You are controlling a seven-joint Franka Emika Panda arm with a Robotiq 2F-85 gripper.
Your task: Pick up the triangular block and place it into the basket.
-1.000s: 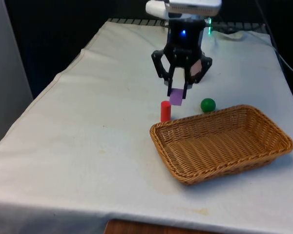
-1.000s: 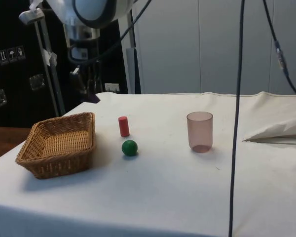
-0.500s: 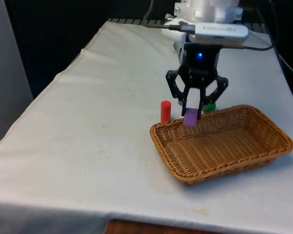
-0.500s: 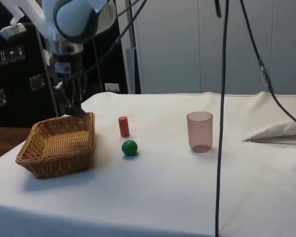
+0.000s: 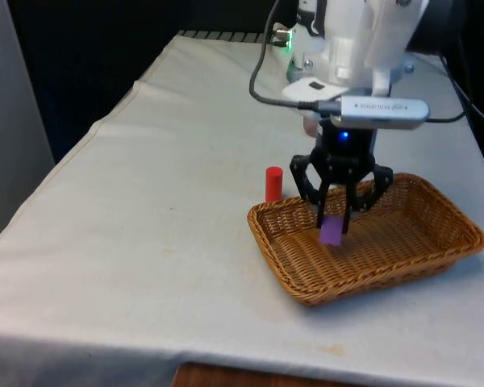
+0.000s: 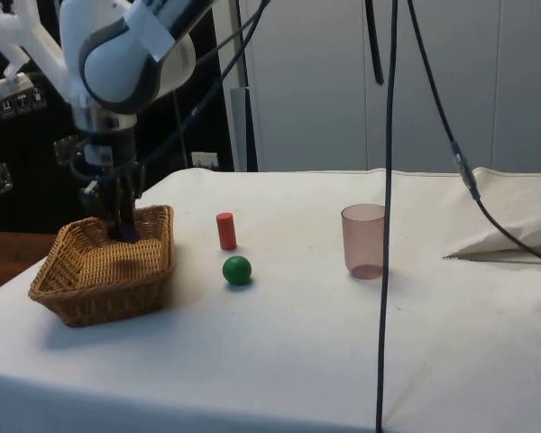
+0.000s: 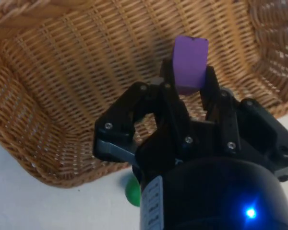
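Block: we see the purple block (image 5: pixel 331 230) pinched between the two fingers of the hand (image 5: pixel 335 219), hanging above the basket floor, not resting on the weave. In the wrist view the block (image 7: pixel 189 63) sticks out past the fingertips with wicker directly beneath it.

Shape note: the task calls it triangular; from these views we cannot confirm the profile, only a purple, flat-sided piece.

Hand: clenched on the block, pointing straight down; in the side view it (image 6: pixel 123 227) sits at about rim height.

Change: a second ago we had the hand carrying the block over the bench beside the red cylinder (image 5: pixel 273 183); half a second ago it was at the basket's near rim. Now it is over the inside of the basket (image 5: pixel 436 254) and lower.

Meaning: we judge the carry done and the release the step in hand; opening the fingers here should drop the block inside.

Risk: we judge it small. The block hangs nearer the middle than the end wall on the front view's left, though a bounce could send it against that wall.

Surroundings: green ball (image 6: pixel 237 270) and red cylinder (image 6: pixel 225 230) stand on the bench (image 5: pixel 145 210) just outside the basket (image 6: pixel 68 298); a pinkish translucent cup (image 6: pixel 365 240) stands well apart.
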